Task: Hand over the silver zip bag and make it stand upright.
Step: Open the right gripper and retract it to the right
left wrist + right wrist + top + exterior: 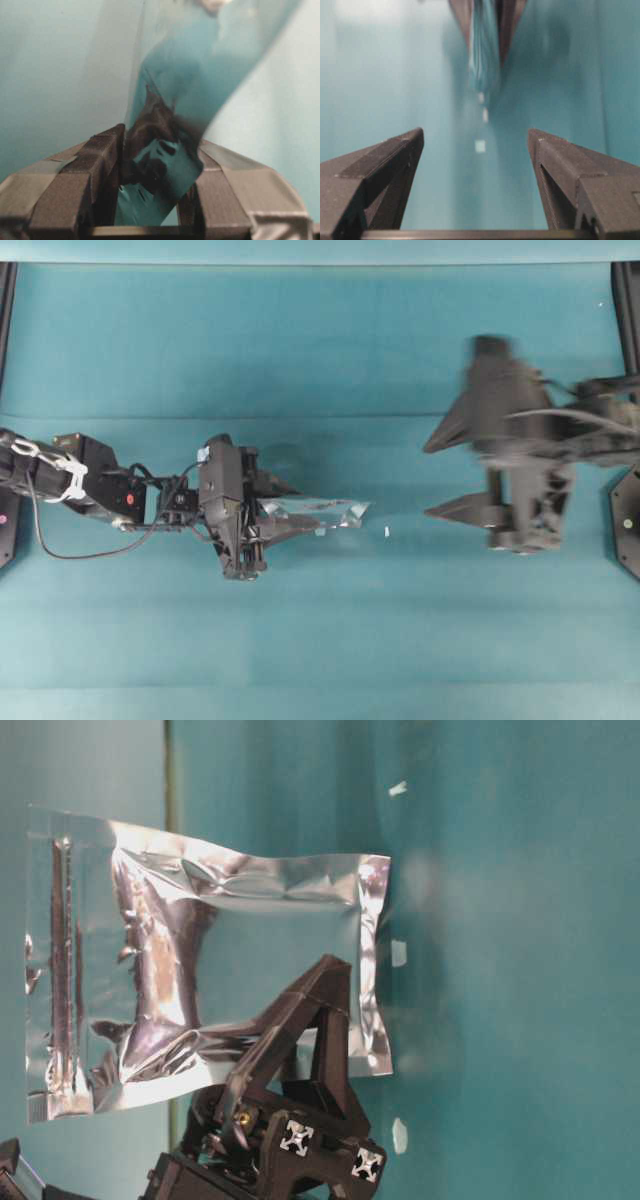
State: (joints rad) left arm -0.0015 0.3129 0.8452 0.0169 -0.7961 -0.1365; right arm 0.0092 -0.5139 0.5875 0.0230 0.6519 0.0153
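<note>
Handover done: bag held by left tool, right tool spread and facing it.

The left tool [285,508] pinches the silver zip bag [318,514] at one end, holding it upright on the teal worktop [320,340]; the bag's width runs out toward the right arm, its free end pointing that way. A small white speck [386,531] lies between the arms. The right tool [440,475], blurred, stands wide apart and empty, well clear of the bag, jaws framing its edge in the right wrist view.
</note>
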